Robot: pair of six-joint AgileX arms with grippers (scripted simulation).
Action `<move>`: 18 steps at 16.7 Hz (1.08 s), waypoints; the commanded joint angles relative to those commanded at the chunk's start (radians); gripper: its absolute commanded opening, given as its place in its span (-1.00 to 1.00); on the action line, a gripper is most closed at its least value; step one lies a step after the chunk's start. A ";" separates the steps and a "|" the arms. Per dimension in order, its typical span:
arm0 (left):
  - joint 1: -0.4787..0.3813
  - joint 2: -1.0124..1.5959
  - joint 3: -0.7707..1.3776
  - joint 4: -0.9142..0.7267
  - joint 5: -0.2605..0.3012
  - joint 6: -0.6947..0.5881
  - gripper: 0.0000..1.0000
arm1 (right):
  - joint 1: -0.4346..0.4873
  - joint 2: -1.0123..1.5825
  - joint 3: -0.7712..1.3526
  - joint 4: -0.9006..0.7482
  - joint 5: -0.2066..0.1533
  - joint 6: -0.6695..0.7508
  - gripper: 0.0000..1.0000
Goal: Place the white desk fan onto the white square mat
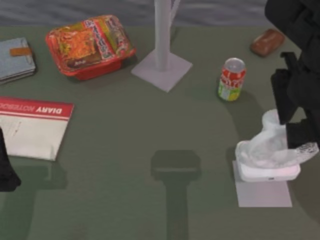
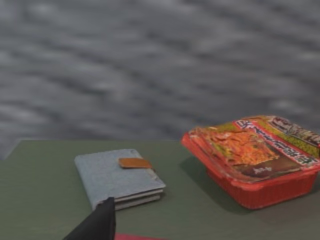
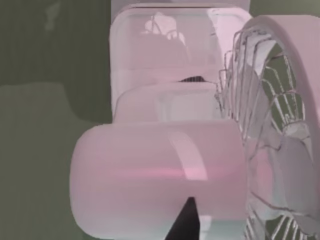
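Observation:
The white desk fan [image 1: 269, 150] is at the right of the table, its rounded-square base [image 1: 270, 172] over the far part of the white square mat [image 1: 264, 194]. I cannot tell whether the base touches the mat. The mat's near half shows bare. My right gripper [image 1: 291, 125] comes down from the far right and is shut on the fan behind its grilled head. In the right wrist view the fan's body [image 3: 160, 175] fills the picture, with the grille [image 3: 280, 130] beside it. My left gripper [image 1: 5, 172] stays parked at the table's left edge.
A tall white pole on a square base [image 1: 161, 67] stands at the far middle, a soda can [image 1: 231, 79] to its right and a brown lump [image 1: 267, 41] beyond. At the left lie a red noodle tray [image 1: 90, 45], a blue-grey wallet [image 1: 16, 59] and a diary notebook [image 1: 32, 125].

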 joint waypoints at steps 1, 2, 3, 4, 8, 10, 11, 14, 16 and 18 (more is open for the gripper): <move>0.000 0.000 0.000 0.000 0.000 0.000 1.00 | -0.003 -0.005 -0.011 -0.003 -0.003 0.022 -1.00; 0.000 0.000 0.000 0.000 0.000 0.000 1.00 | -0.005 -0.008 -0.017 -0.006 -0.005 0.035 -1.00; 0.000 0.000 0.000 0.000 0.000 0.000 1.00 | -0.005 -0.008 -0.017 -0.006 -0.005 0.035 -1.00; 0.000 0.000 0.000 0.000 0.000 0.000 1.00 | -0.005 -0.008 -0.017 -0.006 -0.005 0.035 -1.00; 0.000 0.000 0.000 0.000 0.000 0.000 1.00 | 0.000 -0.004 -0.018 0.000 -0.004 0.035 -1.00; 0.000 0.000 0.000 0.000 0.000 0.000 1.00 | -0.002 -0.003 -0.050 0.035 -0.004 0.034 -1.00; 0.000 0.000 0.000 0.000 0.000 0.000 1.00 | -0.003 -0.003 -0.072 0.060 -0.004 0.034 -1.00; 0.000 0.000 0.000 0.000 0.000 0.000 1.00 | -0.004 0.003 -0.136 0.125 -0.005 0.034 -1.00; 0.000 0.000 0.000 0.000 0.000 0.000 1.00 | -0.005 0.003 -0.143 0.131 -0.005 0.035 -1.00; 0.000 0.000 0.000 0.000 0.000 0.000 1.00 | -0.005 0.003 -0.143 0.131 -0.005 0.035 -1.00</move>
